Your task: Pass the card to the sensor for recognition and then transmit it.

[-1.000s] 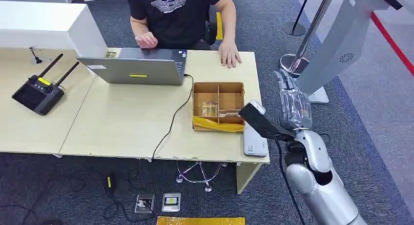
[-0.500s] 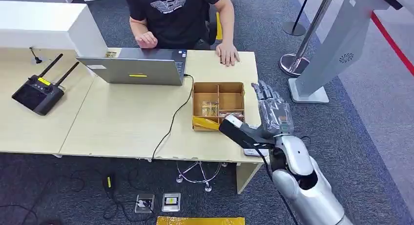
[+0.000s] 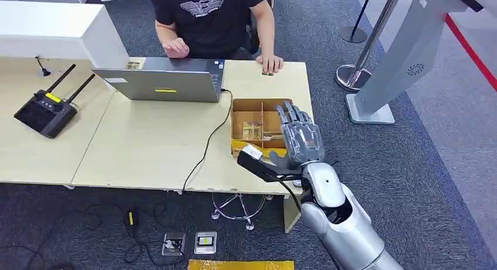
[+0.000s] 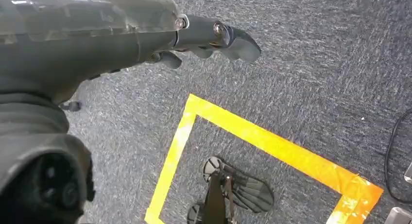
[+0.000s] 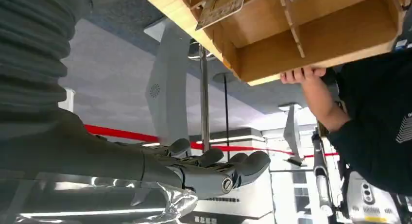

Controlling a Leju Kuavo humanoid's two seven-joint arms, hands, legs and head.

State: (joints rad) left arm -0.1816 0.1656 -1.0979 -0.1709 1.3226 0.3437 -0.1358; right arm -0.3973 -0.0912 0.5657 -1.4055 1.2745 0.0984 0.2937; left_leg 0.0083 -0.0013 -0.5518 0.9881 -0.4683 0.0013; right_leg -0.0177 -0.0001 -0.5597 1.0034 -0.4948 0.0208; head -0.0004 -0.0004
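A brown cardboard box with dividers stands near the table's right end, a yellow strip across its front wall. A small card lies in one compartment and leans on a divider; the right wrist view shows this card in the box. My right hand hovers over the box's right side, fingers straight and spread, holding nothing. In its wrist view the right hand is empty too. My left hand hangs over the carpet, fingers loosely extended, empty.
A person in a black shirt sits behind the table, one hand resting on it just beyond the box. A grey laptop and its black cable lie left of the box, a black controller further left. A grey kiosk stands right.
My right arm has swung left, from beyond the table's right edge to over the box, covering the white device on the table's front right corner. The person's hand drew back slightly.
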